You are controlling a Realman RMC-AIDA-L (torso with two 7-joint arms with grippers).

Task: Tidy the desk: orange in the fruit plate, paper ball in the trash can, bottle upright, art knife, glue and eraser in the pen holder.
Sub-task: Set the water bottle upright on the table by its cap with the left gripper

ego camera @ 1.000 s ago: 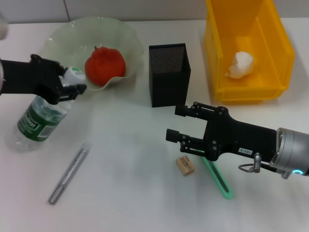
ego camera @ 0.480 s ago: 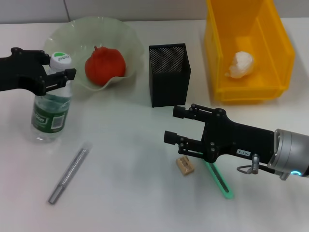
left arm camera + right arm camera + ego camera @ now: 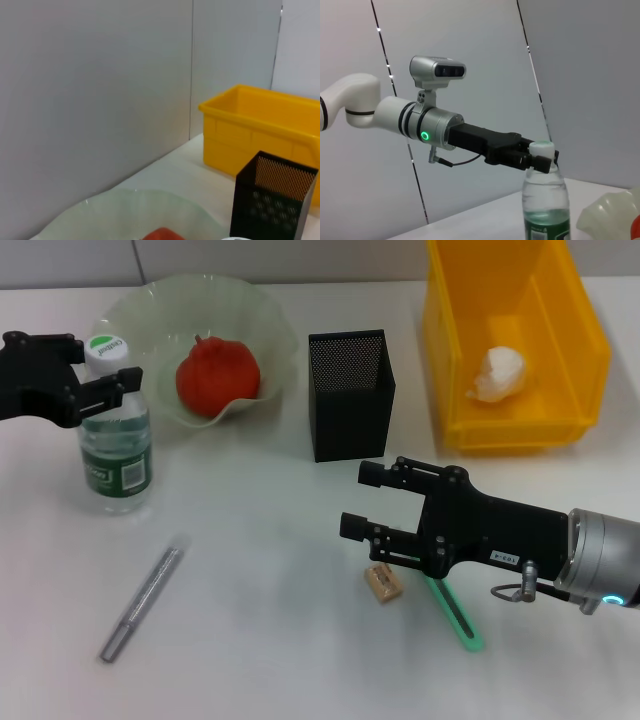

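Clear plastic bottle (image 3: 116, 445) stands upright just beside the fruit plate (image 3: 150, 320), neck pinched by left gripper (image 3: 98, 383). I'd release slowly, straight back. Right gripper (image 3: 366, 503) hovers wide above the eraser (image 3: 383, 581).

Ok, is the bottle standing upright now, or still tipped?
Upright. The bottle stands on its base on the table, cap on top, with the left gripper shut on its neck.

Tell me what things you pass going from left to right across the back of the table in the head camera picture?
bottle, held by the neck in the left hand → fruit plate with the orange in it → pen holder → trash can with the paper ball inside.
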